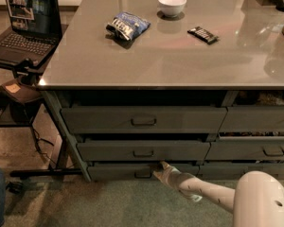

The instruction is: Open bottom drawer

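The gripper (pixel 159 170) sits low against the front of the bottom drawer (pixel 114 171), the drawer's pull handle (pixel 143 174) just beside the jaws. The jaws are shut; whether they are gripping anything thin cannot be told. The bench (pixel 180 65) top lies well above them.

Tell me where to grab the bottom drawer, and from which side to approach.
Best grip its small central pull handle, coming straight in from the front: the bottom drawer has a slim flat panel with nothing else to hold. The gripper sits close beside that handle.
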You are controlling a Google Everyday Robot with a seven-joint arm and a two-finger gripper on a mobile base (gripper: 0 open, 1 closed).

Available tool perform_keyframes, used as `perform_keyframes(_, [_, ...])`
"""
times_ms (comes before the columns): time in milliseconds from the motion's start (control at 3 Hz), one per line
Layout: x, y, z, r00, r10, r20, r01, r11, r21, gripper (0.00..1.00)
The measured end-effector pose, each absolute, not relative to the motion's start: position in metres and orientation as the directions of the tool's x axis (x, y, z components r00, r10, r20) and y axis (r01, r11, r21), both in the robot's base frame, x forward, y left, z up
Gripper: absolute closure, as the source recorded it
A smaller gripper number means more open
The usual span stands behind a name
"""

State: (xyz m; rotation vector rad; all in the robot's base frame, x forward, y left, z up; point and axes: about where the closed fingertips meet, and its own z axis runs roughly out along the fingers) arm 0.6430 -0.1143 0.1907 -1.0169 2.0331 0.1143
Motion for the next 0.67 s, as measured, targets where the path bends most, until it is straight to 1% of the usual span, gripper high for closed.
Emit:
perform_keyframes(333, [0.6260,-0.1131,0.1862,-0.332,-0.619,-0.711,-0.694,0.671,-0.261,1.00])
perform_keyframes(667, [0.6260,-0.1133,0.1916,-0.332,-0.620,-0.711,-0.694,0.671,-0.261,1.00])
